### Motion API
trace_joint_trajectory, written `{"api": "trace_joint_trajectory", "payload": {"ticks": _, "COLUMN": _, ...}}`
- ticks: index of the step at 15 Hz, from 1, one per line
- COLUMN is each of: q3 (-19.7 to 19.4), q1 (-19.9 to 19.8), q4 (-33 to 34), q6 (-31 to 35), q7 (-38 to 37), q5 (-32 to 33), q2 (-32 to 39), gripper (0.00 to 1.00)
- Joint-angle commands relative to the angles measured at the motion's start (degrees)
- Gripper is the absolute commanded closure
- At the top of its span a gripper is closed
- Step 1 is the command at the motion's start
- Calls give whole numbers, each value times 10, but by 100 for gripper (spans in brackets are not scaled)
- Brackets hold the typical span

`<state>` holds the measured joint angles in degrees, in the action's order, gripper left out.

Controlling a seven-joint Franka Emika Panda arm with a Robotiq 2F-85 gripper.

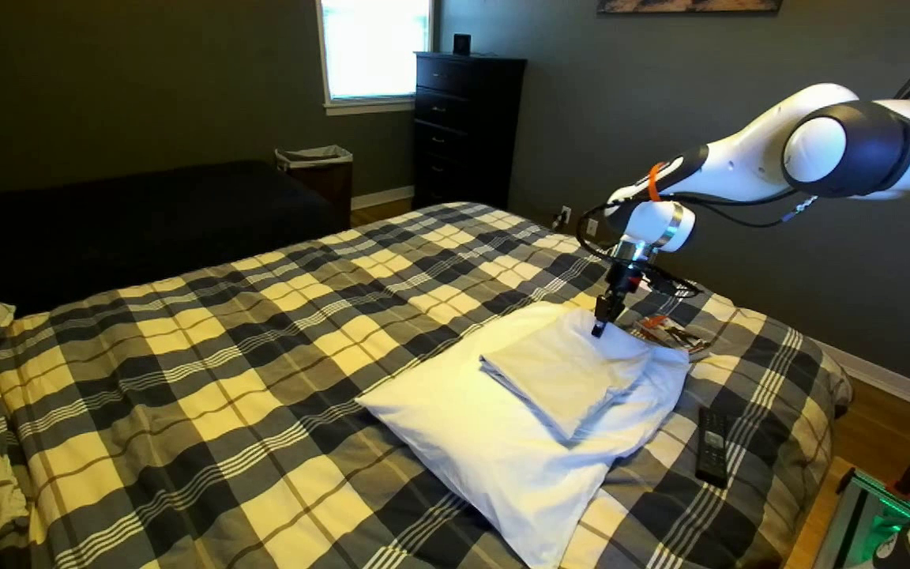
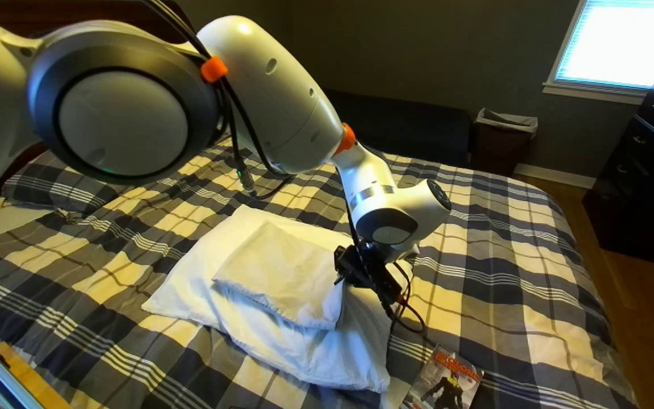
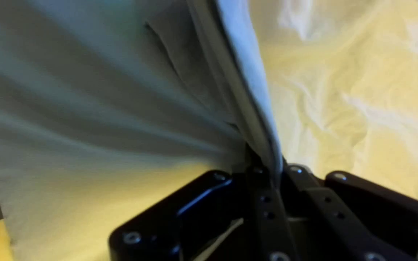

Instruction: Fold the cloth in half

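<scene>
The cloth [image 1: 554, 371] is a pale, roughly rectangular piece lying on the larger white pillow [image 1: 455, 435]. In an exterior view its near edge [image 2: 281, 272] shows layers and hangs slightly over the pillow. My gripper [image 1: 599, 328] points down at the cloth's edge on the side away from that camera. In the wrist view the gripper [image 3: 270, 165] is shut on a raised fold of the cloth [image 3: 96, 119], with creases running towards the fingers. The fingertips themselves are partly hidden by the cloth. The cloth's underside is hidden.
The pillow rests on a black-and-cream plaid bedcover [image 1: 250, 403]. A black remote [image 1: 712, 448] lies beside the pillow. A magazine [image 2: 446, 380] lies near a pillow corner, close to the arm's side. A plaid pillow [image 2: 66, 182] is at the bed's head.
</scene>
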<state>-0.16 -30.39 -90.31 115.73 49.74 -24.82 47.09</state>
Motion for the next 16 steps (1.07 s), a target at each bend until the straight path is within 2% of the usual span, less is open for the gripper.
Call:
{"api": "trace_joint_trajectory", "payload": {"ticks": 1, "q3": -4, "q1": 31, "q4": -57, "q6": -6, "q7": -26, "q5": 17, "q2": -47, "gripper": 99}}
{"api": "trace_joint_trajectory", "payload": {"ticks": 7, "q3": -7, "q1": 70, "q4": -112, "q6": 6, "q7": -59, "q5": 33, "q2": -91, "gripper": 99}}
{"api": "trace_joint_trajectory", "payload": {"ticks": 16, "q3": -3, "q1": 120, "q4": -171, "q6": 21, "q7": -65, "q5": 72, "q2": -149, "gripper": 99}}
